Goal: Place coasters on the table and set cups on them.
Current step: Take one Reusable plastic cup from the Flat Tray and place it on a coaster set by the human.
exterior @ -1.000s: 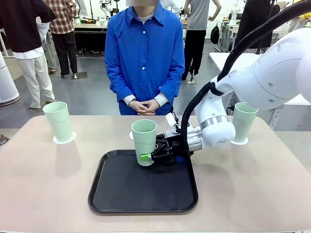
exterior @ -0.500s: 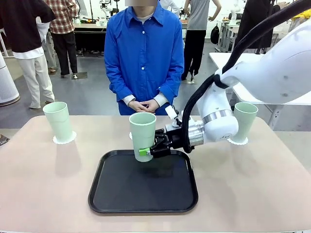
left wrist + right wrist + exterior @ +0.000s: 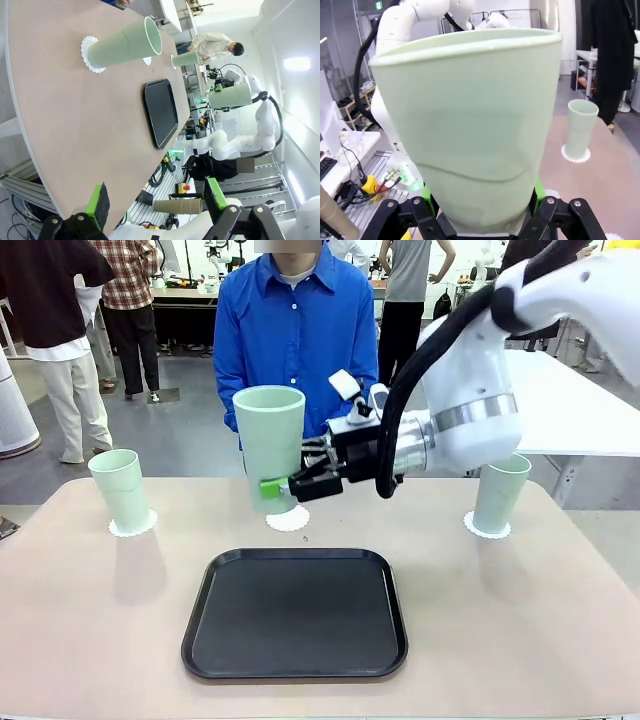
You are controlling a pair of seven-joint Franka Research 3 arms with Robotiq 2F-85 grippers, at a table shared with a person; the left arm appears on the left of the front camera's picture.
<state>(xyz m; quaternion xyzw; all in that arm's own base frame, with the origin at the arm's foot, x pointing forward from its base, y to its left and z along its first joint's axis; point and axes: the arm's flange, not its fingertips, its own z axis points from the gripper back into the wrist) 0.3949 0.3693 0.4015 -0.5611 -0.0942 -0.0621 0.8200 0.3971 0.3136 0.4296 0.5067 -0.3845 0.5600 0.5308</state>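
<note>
Front view: right tool [image 3: 283, 486] clamps third cup [image 3: 269, 445] low, lifted above the empty middle coaster [image 3: 288, 519] behind the tray [image 3: 295, 611]; next, lower it centred onto that. Three cups, three coasters on the tabletop [image 3: 90, 610]; two already paired.
Left wrist: left tool [image 3: 156, 197] spread wide, holding nothing.
Right wrist: cup between the pads.

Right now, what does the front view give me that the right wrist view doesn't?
Front view alone: the black tray, the bare middle coaster below the lifted cup, and the person's blue shirt behind it. Right wrist view alone: the green pads pressed against the cup's lower wall, seen close up. Both show the right tool shut on that cup, and another cup standing on its own coaster.
</note>
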